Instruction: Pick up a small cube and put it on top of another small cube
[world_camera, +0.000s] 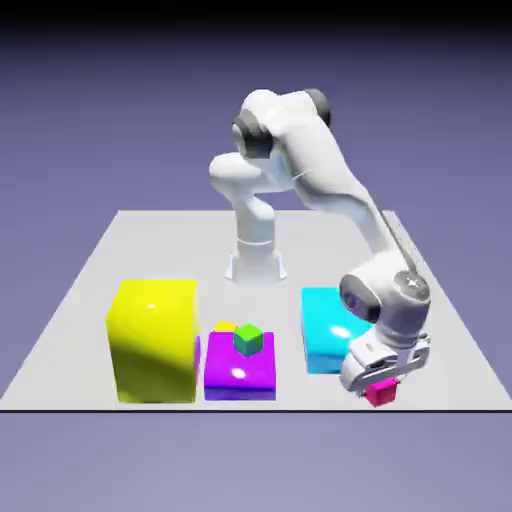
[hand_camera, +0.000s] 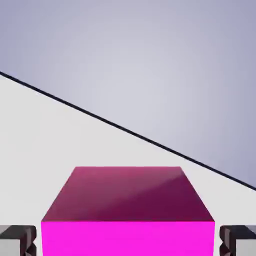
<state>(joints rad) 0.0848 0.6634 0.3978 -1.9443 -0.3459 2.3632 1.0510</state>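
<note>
Hand (world_camera: 383, 385) open around glossy magenta cube (hand_camera: 127, 215) — flat-faced, sharp-edged.

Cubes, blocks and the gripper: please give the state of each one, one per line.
Pink cube: on the table, near its front edge, between the jaws.
Gripper: lowered over the pink cube, jaws open around it.
Green cube: resting on top of the purple block, free.
Purple block: on the table, carrying the green cube.
Yellow block: on the table, nothing on it.
Cyan block: on the table, partly hidden by the arm.
</note>
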